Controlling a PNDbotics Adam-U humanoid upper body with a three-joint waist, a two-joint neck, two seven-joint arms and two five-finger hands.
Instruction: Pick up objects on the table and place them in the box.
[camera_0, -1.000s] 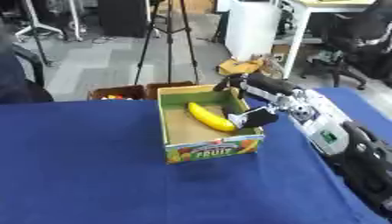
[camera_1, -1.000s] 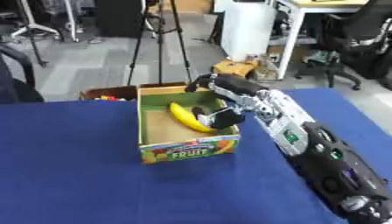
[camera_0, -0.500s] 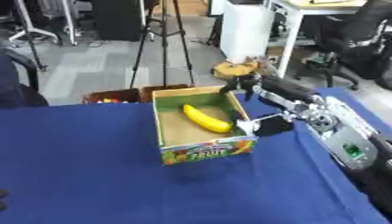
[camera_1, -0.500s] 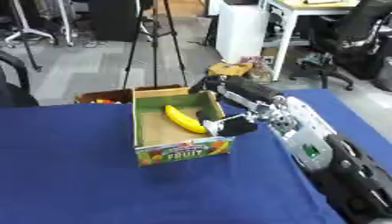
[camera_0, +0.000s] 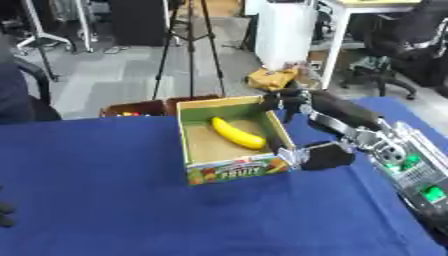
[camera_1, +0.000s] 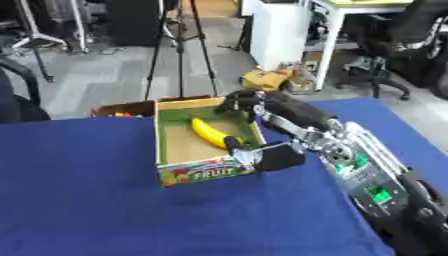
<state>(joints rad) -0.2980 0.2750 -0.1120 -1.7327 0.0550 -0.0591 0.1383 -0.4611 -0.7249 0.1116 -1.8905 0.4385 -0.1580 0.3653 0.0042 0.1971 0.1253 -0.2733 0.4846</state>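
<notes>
Blue tabletop (camera_0: 105, 200) carries the fruit box (camera_0: 229, 150) with the banana (camera_0: 236, 133) lying inside, while the right hand (camera_0: 308, 131), spread wide and empty, straddles the box's right wall.

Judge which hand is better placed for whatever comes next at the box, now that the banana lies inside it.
Right, probably. The right hand is at the box's right wall, with the banana lying inside. The left hand barely shows at the lower left edge, far from the box.
</notes>
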